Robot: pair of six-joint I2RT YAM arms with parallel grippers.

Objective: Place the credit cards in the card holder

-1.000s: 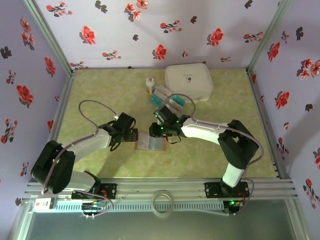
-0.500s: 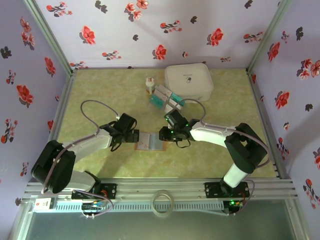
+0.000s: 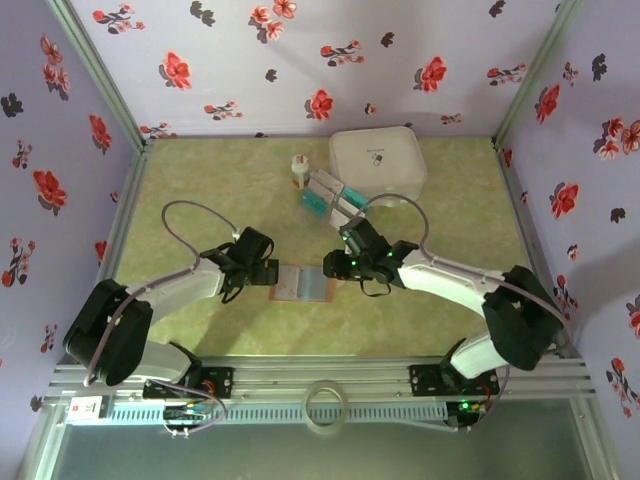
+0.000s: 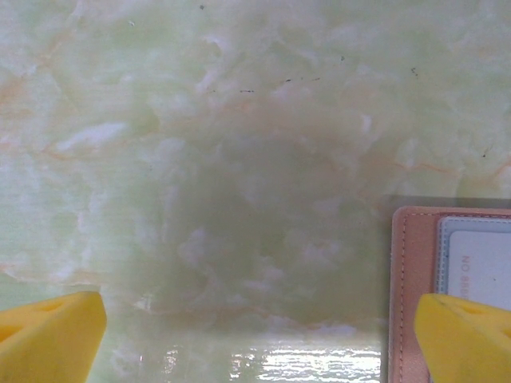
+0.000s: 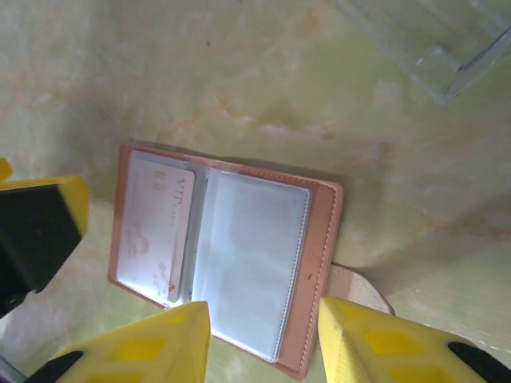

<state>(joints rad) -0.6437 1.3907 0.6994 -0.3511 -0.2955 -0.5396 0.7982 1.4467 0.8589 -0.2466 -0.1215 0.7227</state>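
The card holder (image 3: 300, 283) lies open on the table between my two grippers. In the right wrist view, the card holder (image 5: 319, 263) has a white credit card (image 5: 156, 231) in its left pocket and a clear sleeve (image 5: 247, 255) beside it. My right gripper (image 5: 259, 347) hangs just above the holder's near edge, open and holding nothing. My left gripper (image 4: 255, 343) is wide open, its right fingertip (image 4: 467, 335) over the holder's edge (image 4: 411, 271). More credit cards (image 3: 330, 196), teal and white, stand in a clear rack behind.
A large white zip case (image 3: 378, 162) sits at the back, with a small white bottle (image 3: 298, 170) to its left. The clear rack (image 5: 431, 40) is close behind the right gripper. Flowered walls enclose the table on three sides.
My right gripper has drawn back to the right off the card holder and its jaws have widened. The white card stays in the holder. The left arm has not moved.
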